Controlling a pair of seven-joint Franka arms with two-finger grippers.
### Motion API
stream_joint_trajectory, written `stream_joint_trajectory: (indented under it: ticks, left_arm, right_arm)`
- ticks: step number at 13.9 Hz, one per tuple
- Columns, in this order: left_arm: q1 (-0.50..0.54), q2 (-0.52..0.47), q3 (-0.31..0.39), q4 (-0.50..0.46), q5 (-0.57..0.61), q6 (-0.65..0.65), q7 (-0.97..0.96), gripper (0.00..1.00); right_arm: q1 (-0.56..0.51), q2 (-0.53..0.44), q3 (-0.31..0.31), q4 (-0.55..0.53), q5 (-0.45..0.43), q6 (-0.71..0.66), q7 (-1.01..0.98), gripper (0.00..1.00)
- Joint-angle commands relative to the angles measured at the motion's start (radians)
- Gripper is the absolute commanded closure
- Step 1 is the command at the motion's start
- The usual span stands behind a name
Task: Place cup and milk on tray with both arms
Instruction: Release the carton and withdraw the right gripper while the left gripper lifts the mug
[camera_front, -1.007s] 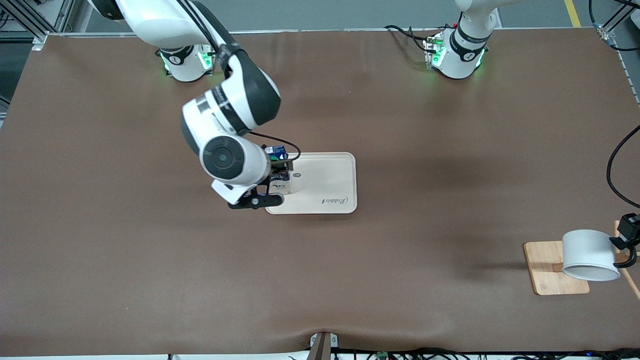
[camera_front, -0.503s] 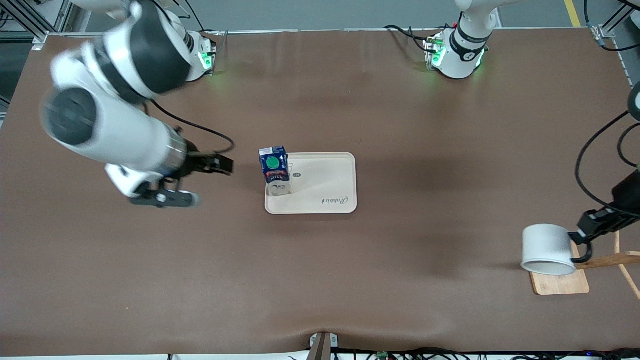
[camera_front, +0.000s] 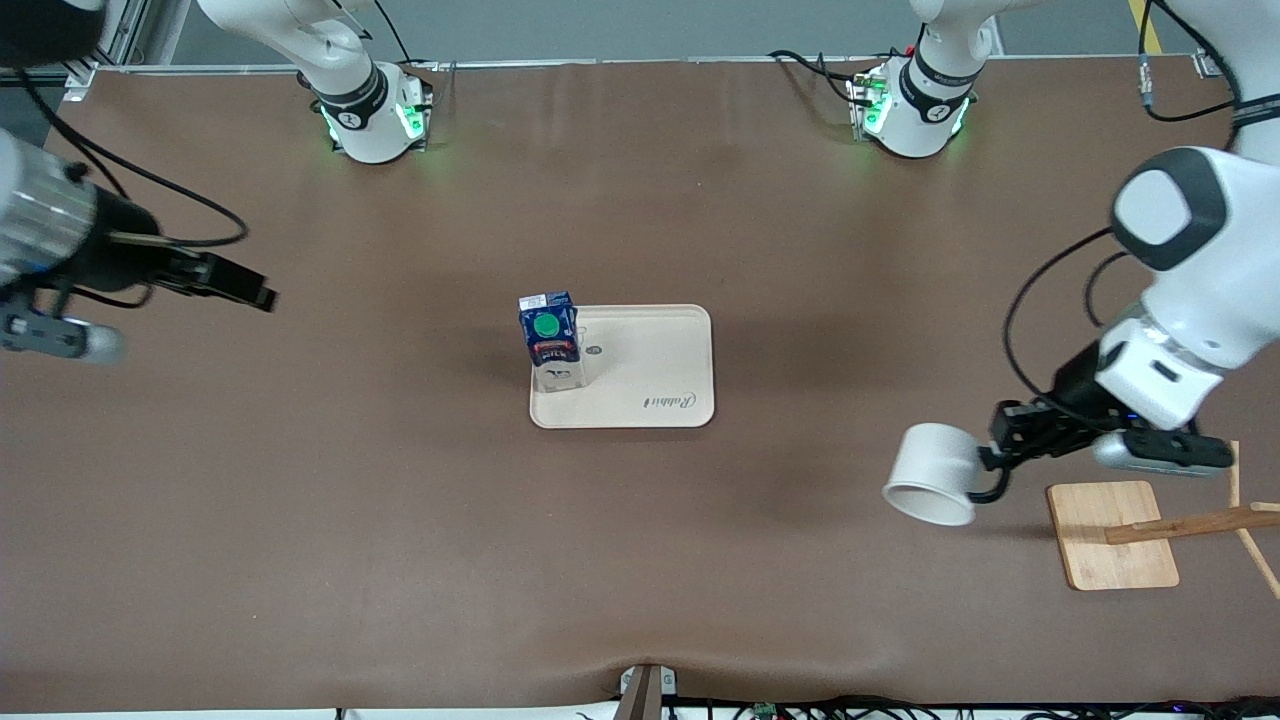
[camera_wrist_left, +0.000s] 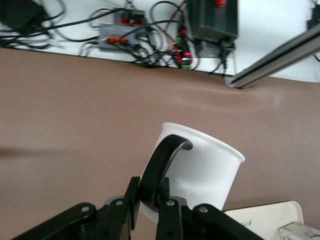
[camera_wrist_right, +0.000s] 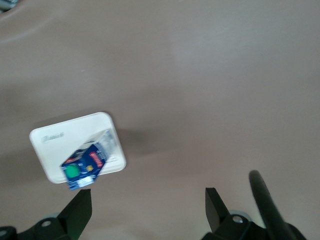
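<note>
The dark blue milk carton (camera_front: 549, 338) with a green cap stands upright on the cream tray (camera_front: 650, 375), at the tray's end toward the right arm; both show in the right wrist view, carton (camera_wrist_right: 84, 166) on tray (camera_wrist_right: 55, 137). My left gripper (camera_front: 992, 462) is shut on the black handle (camera_wrist_left: 162, 162) of the white cup (camera_front: 930, 473), held tilted on its side in the air over the table between the tray and the wooden rack; the cup (camera_wrist_left: 205, 165) fills the left wrist view. My right gripper (camera_front: 258, 292) is open and empty, up over the table's right-arm end.
A small wooden rack, a post with pegs standing on a board, sits at the left arm's end of the table, nearer the front camera. Cables and boxes (camera_wrist_left: 150, 30) lie past the table edge in the left wrist view.
My right gripper let go of the milk on the tray and swung away toward its own end of the table. My left gripper carried the cup off the wooden rack toward the tray.
</note>
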Motion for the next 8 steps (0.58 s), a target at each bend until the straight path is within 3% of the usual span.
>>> stream_joint_trajectory:
  ticks: [1,5,8]
  left_arm:
    - [0.005,-0.016,-0.097,-0.158,-0.002,0.253,0.007,1.0]
    - [0.002,0.022,-0.238,-0.339,-0.004,0.644,-0.004,1.0]
    - [-0.03,0.08,-0.305,-0.482,-0.008,0.986,-0.01,1.0]
  right_arm:
    - [0.007,-0.114,0.024,-0.105,-0.092,0.005,-0.038,0.0]
    - [0.001,-0.234,0.022,-0.257,-0.175,0.038,-0.064,0.0]
    - [-0.008,-0.329,0.019,-0.42,-0.198,0.17,-0.194,0.0]
